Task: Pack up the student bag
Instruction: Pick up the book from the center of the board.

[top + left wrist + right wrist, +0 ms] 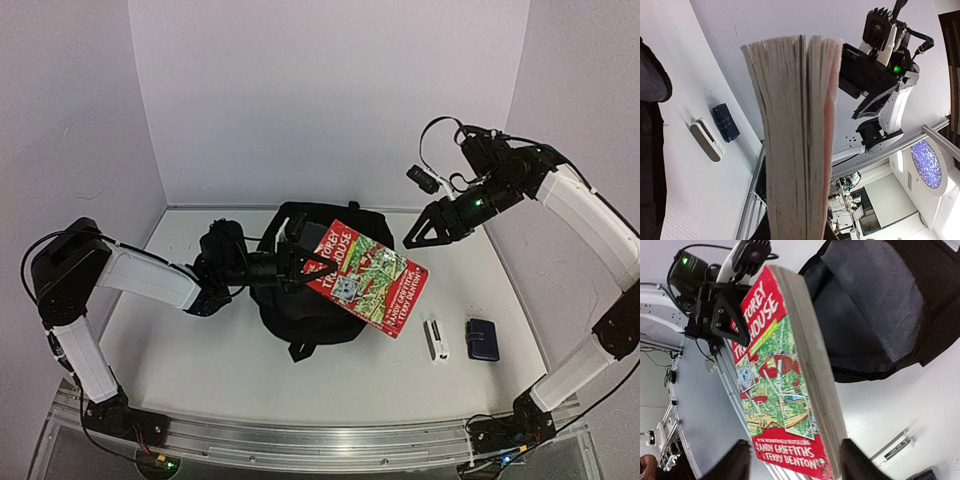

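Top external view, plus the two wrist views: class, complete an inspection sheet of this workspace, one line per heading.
Surface: white table, no spill seen.
Job's things: student bag lies open, grey lining showing; red book held in the air.
Clutter: small white item and dark-blue case side by side, apart from the bag.
Grippers: left gripper shut on the book; right gripper open, raised, holding nothing.
Cables: black cable loops at the right wrist.
Surroundings: white walls; metal rail at the near edge.
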You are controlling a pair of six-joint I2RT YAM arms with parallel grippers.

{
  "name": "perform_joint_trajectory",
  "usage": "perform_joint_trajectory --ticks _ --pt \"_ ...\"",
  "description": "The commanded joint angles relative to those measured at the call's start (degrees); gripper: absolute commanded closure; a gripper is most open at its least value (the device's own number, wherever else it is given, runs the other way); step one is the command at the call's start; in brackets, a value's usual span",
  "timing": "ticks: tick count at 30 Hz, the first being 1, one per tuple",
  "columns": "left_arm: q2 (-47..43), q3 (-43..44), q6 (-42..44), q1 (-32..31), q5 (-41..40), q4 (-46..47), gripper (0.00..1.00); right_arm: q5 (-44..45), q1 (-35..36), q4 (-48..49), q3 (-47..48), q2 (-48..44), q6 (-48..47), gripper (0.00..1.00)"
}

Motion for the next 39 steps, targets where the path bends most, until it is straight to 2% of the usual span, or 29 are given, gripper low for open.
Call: perform_joint_trajectory --ticks 1,4,8,14,18,24,31,34,36,39 --pt "-8.31 -2.44 2.32 0.86 -6.52 2.27 1.00 5.51 -1.06 6.04 2.94 -1.17 4.56 0.02" --pt "-13.27 -4.93 4.59 1.57 -11.65 0.53 1.00 4.75 -1.99 8.29 1.13 -1.29 8.15 0.02" --pt "-19.70 -7.28 7.91 1.72 -18.75 -2.76 1.00 -3.84 -3.17 14.55 -3.89 -1.82 17.11 0.02" --pt "-25.46 -8.50 9.43 1.72 -25.11 -5.06 1.00 -13.37 -2.61 19.52 -5.79 0.33 20.57 0.02" --pt "-26.35 -8.64 8.99 1.72 -26.65 -5.11 1.00 -15.94 0.00 23.08 -5.62 -0.03 20.94 0.02" --pt "-25.03 -8.67 7.52 1.71 -25.82 -2.40 1.00 -16.10 4.04 25.79 -4.39 1.91 21.83 0.02" --pt "-23.33 -8.86 6.07 1.48 -24.50 1.78 1.00 -8.77 5.53 27.18 -3.78 5.11 23.18 0.02" --pt "-23.61 -9.04 6.38 1.33 -24.83 1.72 1.00 -8.81 5.58 29.52 -5.17 4.97 24.72 0.02" --pt "-23.54 -9.19 6.37 1.26 -24.69 2.35 1.00 -9.91 5.65 30.78 -5.45 5.10 25.89 0.07" --pt "-22.95 -8.52 6.63 1.11 -24.16 1.87 1.00 -12.55 5.67 33.53 -5.27 5.08 27.42 0.21"
